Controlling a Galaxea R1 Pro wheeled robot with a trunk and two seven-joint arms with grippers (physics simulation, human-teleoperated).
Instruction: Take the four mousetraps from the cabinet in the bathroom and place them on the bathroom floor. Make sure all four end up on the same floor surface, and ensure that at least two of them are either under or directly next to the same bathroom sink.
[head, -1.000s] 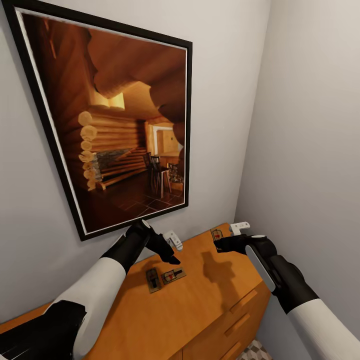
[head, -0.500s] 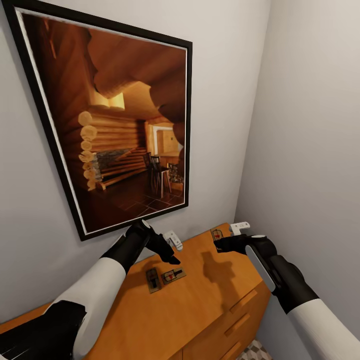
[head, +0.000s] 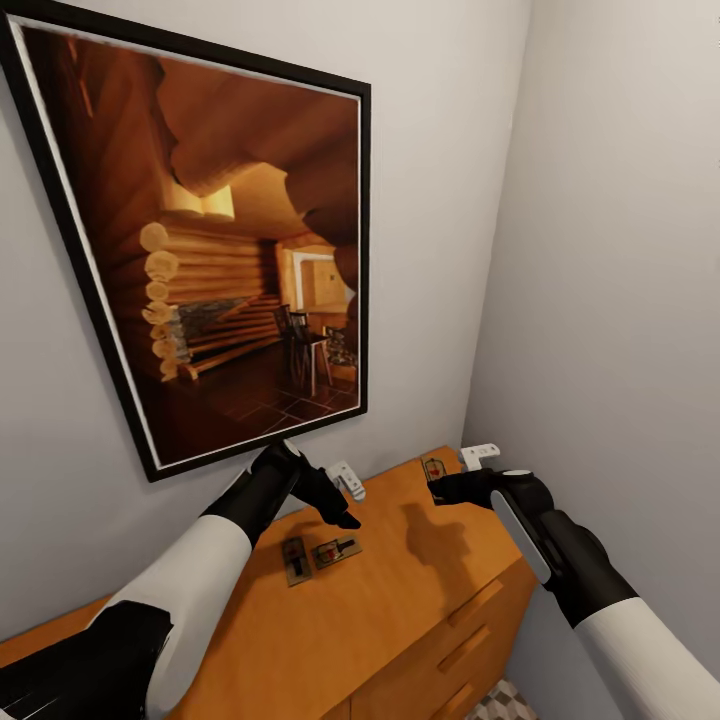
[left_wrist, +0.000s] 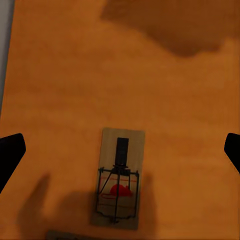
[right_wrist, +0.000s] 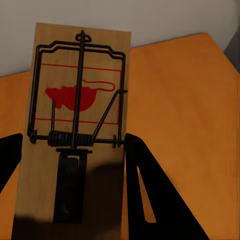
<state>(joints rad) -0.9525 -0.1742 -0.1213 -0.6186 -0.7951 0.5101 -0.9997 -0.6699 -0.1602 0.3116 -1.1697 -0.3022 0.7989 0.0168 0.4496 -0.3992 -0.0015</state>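
No words, brand names or numbers can be read anywhere. The only printed sign is a red mark on each mousetrap: on the mousetrap (right_wrist: 75, 130) seen in the right wrist view it is a red mouse-shaped blot inside a thin red rectangle, under the dark wire. The mousetrap (left_wrist: 118, 178) in the left wrist view bears a like red blot, too small to make out further. The framed picture (head: 200, 250) on the wall above the cabinet carries no lettering.
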